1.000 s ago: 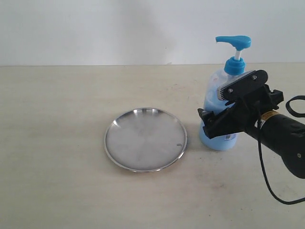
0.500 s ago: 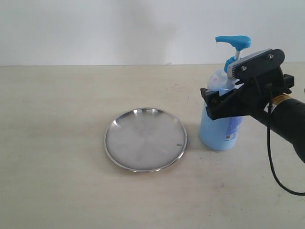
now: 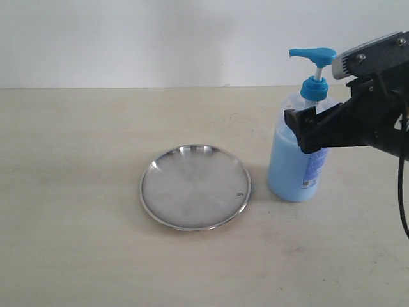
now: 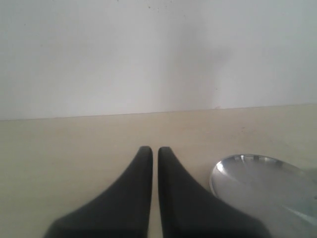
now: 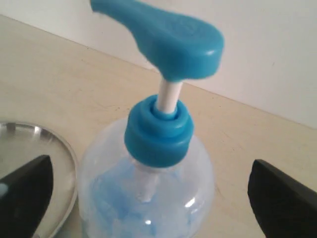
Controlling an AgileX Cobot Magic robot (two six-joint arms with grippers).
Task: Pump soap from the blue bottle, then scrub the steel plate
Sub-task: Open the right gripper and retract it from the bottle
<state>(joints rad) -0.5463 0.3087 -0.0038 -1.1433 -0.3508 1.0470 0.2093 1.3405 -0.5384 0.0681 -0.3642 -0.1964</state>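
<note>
Looking across the exterior view, one table [image 3: 77,192] holds just two things: one blue bottle [image 3: 295,147] standing upright on the right, and one steel plate [image 3: 195,187] lying flat just left of it, near but not touching. Pale blue soap [image 3: 284,169] fills most of the bottle, and its single pump head [image 3: 313,56] stands raised on a white stem with the spout pointing left. One arm shows in this view, the right one. The right gripper [image 3: 307,128] sits level with the bottle's shoulder, with one dark finger [image 3: 300,128] crossing in front of the plastic. From the left wrist view, the left gripper [image 4: 154,153] has its two fingers drawn almost together – only a thin slit between them, nothing held – above the bare table, with part of the plate [image 4: 262,188] off to one side. From the right wrist view, the right gripper [image 5: 153,188] is spread wide, one fingertip on either side of the bottle [image 5: 148,198] below the blue collar [image 5: 157,131] – neither tip touching it, nothing gripped.
</note>
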